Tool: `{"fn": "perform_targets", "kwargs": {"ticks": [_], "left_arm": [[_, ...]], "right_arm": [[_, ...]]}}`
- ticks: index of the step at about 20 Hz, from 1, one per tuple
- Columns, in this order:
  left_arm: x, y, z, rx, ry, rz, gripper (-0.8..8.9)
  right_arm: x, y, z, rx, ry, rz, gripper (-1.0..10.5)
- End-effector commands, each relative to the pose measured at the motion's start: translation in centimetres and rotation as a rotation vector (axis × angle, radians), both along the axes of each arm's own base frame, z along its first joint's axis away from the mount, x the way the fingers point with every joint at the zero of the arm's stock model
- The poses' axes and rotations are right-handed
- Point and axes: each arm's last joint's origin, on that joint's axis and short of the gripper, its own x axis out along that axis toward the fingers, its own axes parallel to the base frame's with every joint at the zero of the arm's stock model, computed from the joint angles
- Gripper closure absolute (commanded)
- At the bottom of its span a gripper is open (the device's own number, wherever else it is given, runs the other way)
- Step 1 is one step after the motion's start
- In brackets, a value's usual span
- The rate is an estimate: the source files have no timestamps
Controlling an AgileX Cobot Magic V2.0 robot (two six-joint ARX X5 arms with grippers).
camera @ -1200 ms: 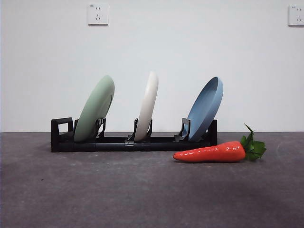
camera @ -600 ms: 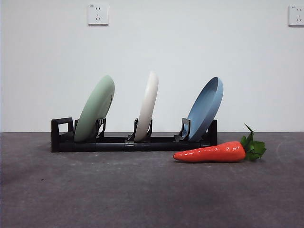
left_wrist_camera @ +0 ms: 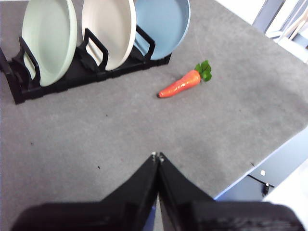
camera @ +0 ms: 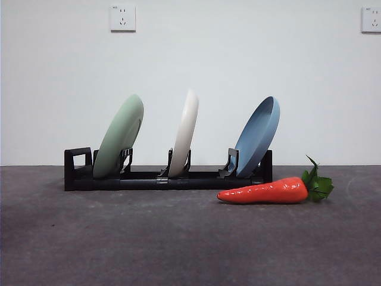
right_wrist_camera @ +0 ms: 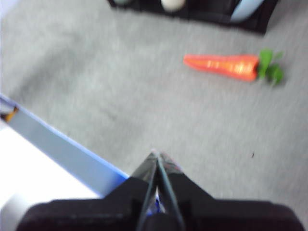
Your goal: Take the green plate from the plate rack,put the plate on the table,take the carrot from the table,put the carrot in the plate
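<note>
No change across the last second: green plate [camera: 119,137] sits in rack [camera: 166,179], end slot, beside the loop. Carrot [camera: 265,191] lies on tabletop [camera: 178,238] near blue plate [camera: 258,137]. Left claw [left_wrist_camera: 156,156] and right claw [right_wrist_camera: 155,155] both clenched, empty (well apart from everything). Task unstarted.

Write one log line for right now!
green plate: in plate rack | carrot: on table | left hand: shut, away | right hand: shut, away

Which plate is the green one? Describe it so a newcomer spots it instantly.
Find the plate rack, long and black, at the back of the table. Three plates stand in it; the green plate sits at the end with the squared loop, farthest from the carrot. Its neighbours are cream-white and blue.
</note>
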Motion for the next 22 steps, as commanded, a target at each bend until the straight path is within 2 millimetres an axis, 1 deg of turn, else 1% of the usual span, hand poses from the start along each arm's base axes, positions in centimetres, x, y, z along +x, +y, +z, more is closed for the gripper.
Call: {"fn": "perform_targets", "kwargs": {"ticks": [1, 2, 3, 5, 6, 7, 11, 14, 17, 18, 22], "left_arm": [[-0.1, 0.0, 0.1, 0.016, -0.013, -0.007, 8.13], [-0.1, 0.0, 0.1, 0.016, -0.013, -0.006, 8.04], [-0.1, 0.0, 0.1, 0.015, -0.013, -0.007, 7.29], [-0.1, 0.0, 0.1, 0.015, -0.014, -0.006, 3.41], [-0.1, 0.0, 0.1, 0.015, -0.015, -0.006, 2.28], [0.0, 0.0, 0.2, 0.015, -0.017, -0.006, 2.27], [0.8, 0.0, 0.7, 0.012, -0.077, -0.006, 2.28], [2.5, -0.1, 1.3, 0.01, -0.123, -0.006, 2.28], [5.5, -0.4, 1.8, 0.005, -0.134, -0.015, 2.29], [6.8, -0.5, 2.1, 0.004, -0.142, -0.024, 2.29], [13.0, -1.8, 2.8, 0.002, -0.161, -0.066, 2.29]], "right_arm": [[0.2, 0.0, 0.0, -0.01, -0.001, 0.015, 9.4], [0.2, 0.0, 0.0, -0.009, -0.001, 0.015, 9.3], [0.2, 0.0, 0.0, -0.009, -0.002, 0.015, 8.5], [0.2, 0.0, 0.0, -0.008, -0.003, 0.015, 5.8], [0.2, 0.0, 0.0, -0.007, -0.002, 0.012, 4.2], [0.2, 0.0, 0.0, -0.004, 0.001, 0.009, 3.4], [0.2, 0.0, 0.0, -0.002, 0.002, 0.007, 3.4], [0.2, 0.0, 0.0, -0.002, 0.003, 0.007, 3.4], [0.2, 0.0, 0.0, -0.002, 0.003, 0.007, 3.5], [0.2, 0.0, 0.0, -0.003, 0.003, 0.007, 3.5], [0.4, 0.1, -0.1, -0.004, 0.007, 0.006, 3.5]]}}
